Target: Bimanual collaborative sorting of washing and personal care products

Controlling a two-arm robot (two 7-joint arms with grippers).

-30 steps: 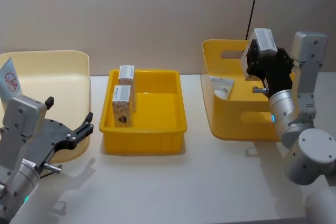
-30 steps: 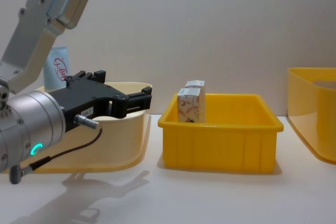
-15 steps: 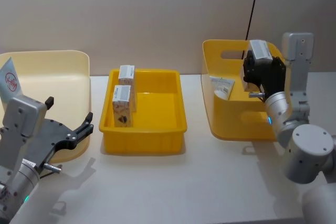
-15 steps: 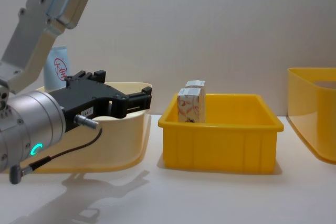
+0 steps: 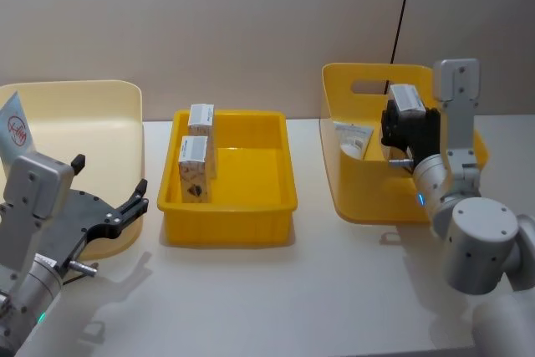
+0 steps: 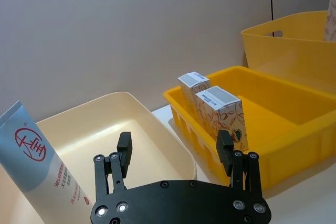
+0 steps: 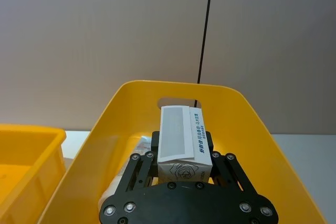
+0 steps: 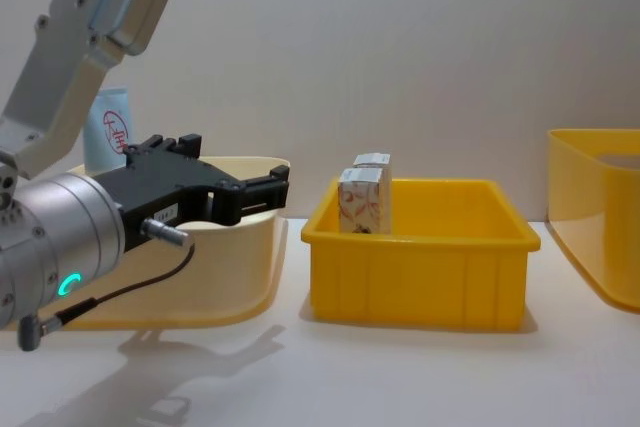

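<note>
We see a small white carton pinched between the jaws of the right gripper, held inside the tall yellow handled bin on the right, above its floor. A pale tube lies in that same bin just beside the held carton. Two more white cartons with orange-red print stand upright, one behind the other, at the left end of the shallow yellow tray in the middle. A blue-grey tube with a red round mark leans in the cream bin on the left.

The left gripper hangs spread with nothing in it, near the cream bin's front rim, well apart from the tray's cartons.

Risks as we judge them: the carton is gripped near its top, with most of its length hanging below the fingers, so a fast swing may make it pivot or slip. If it has to come out of this bin, the high wall and the handle cut-out are close, and clipping the rim may knock it loose or drag the bin. If it drops here, it lands on the bin floor beside the tube. Going to the tray, it may topple the two standing cartons. The left arm is close to the cream bin and may nudge it when it reaches
</note>
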